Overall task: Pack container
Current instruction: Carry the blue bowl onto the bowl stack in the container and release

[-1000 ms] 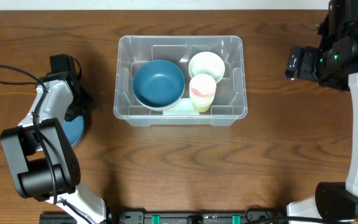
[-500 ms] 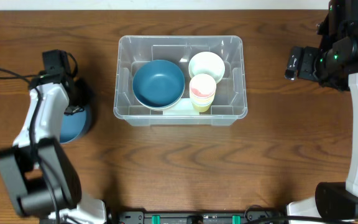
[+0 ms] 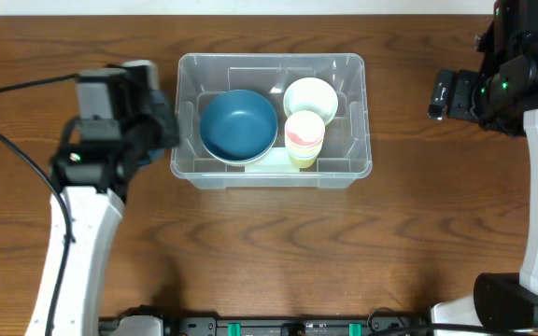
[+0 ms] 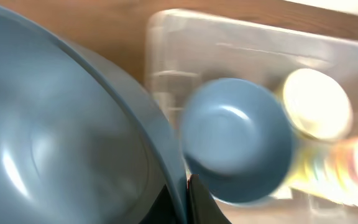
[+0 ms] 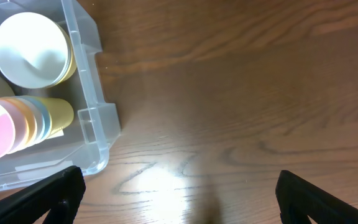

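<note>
The clear plastic container (image 3: 271, 175) stands at the table's middle. Inside it lie a blue bowl (image 3: 238, 125), a white cup (image 3: 309, 97) and a stack of coloured cups (image 3: 304, 135) topped by a pink one. My left gripper (image 3: 162, 126) hovers at the container's left wall. In the left wrist view it (image 4: 182, 199) is shut on the rim of a second, larger blue bowl (image 4: 73, 143), with the container (image 4: 166, 37) and its bowl (image 4: 235, 140) blurred beyond. My right gripper (image 5: 179, 193) stands open over bare wood, right of the container (image 5: 89, 93).
The right arm's body (image 3: 502, 79) sits at the far right edge. A black cable (image 3: 17, 93) loops over the wood at the left. The left arm's white link (image 3: 77, 233) runs down the left side.
My left arm has lifted the blue bowl off the table at the far left and swung it right, up to the container's left wall. The right arm has stayed still.
</note>
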Robot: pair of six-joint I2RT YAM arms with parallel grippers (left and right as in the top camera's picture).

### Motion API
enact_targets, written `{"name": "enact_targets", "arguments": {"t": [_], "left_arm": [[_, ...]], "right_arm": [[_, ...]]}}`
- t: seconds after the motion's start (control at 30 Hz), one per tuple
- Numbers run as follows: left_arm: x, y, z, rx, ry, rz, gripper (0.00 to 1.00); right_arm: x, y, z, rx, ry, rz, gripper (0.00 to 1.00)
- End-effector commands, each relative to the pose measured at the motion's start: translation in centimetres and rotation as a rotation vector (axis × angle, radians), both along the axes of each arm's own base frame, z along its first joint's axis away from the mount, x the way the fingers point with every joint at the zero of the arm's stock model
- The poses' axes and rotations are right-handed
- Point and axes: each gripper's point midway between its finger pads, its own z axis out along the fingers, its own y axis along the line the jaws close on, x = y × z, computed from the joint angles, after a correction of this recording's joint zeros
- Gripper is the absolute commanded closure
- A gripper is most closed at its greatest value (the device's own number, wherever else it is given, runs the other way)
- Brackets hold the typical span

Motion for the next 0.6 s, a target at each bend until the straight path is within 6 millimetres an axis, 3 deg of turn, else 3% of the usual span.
{"name": "enact_targets", "arguments": {"t": [0.0,0.13,0.27,0.57], "left_arm": [[-0.7,-4.7,3.0,0.078,-0.123,-0.223,0.94],[-1.4,-9.2,2.8,0.185,-0.168,-0.360,0.94],[-1.8,-12.2,1.0,0.336,-0.164,-0.444,0.94],[0.4,-14.6,-6.3,0.478,-0.035,-0.469,0.94]], "right_arm": [[-0.2,-0.1,0.4,-0.001,-0.011,0.007,0.01],[-0.2,-0.1,0.4,-0.001,-0.011,0.007,0.01],[-0.2,-0.1,0.4,-0.001,-0.011,0.007,0.01],[-0.2,-0.1,0.4,-0.001,-0.011,0.007,0.01]]}}
